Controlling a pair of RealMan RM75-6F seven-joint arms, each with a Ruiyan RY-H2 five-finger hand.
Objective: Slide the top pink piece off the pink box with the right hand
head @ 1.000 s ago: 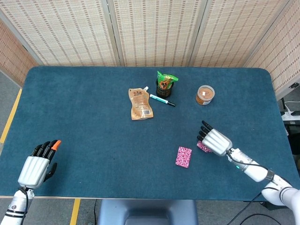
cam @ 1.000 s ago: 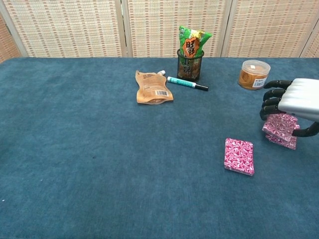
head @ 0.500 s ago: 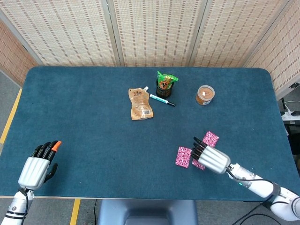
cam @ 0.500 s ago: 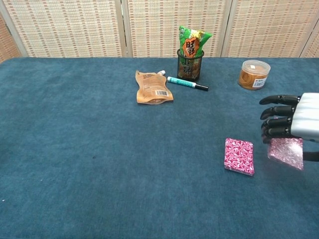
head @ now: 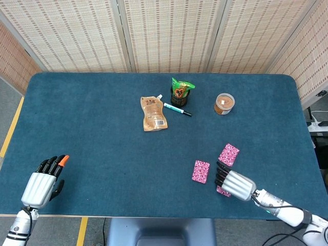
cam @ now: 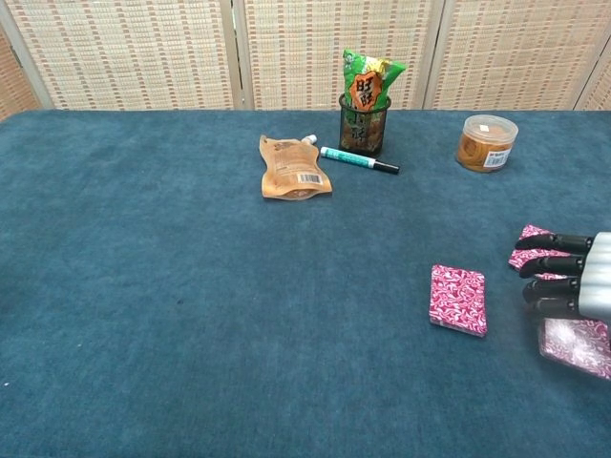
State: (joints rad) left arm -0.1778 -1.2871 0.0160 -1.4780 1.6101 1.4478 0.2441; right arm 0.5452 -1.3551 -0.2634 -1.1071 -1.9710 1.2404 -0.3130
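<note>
Clutter sitting at the far side of my table

A brown pouch (head: 153,114) is lying flat beside a teal marker (head: 177,109), a snack-stuffed black cup (head: 179,92) and a lidded tub (head: 224,103).

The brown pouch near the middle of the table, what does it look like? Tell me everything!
The flat tan-brown pouch lies on its back on the blue felt-covered table, spout end pointing away from the robot. It looks like soft, slightly crinkled plastic, with an orange-brown picture near the top and a white label with a barcode near the bottom. A small white cap sticks out at its upper right corner. Nothing rests on it; the teal marker pen lies just to its right, and neither hand is near.
</note>
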